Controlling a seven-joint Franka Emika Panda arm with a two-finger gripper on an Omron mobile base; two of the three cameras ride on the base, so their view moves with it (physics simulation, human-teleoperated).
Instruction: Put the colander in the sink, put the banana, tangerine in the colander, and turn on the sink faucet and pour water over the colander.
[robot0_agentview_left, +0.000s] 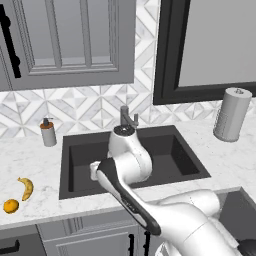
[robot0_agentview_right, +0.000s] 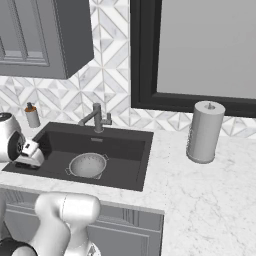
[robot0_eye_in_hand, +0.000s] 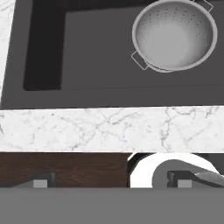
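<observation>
Colander (robot0_eye_in_hand: 175, 36) rim clipped, perhaps slightly

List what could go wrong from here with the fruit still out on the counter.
1. The curved yellow banana and small round orange tangerine lie near the marble counter's front edge; a nudge might roll the tangerine off.
2. The perforated silver metal colander sits low inside the dark rectangular sink; fruit released too high may bounce out.
</observation>
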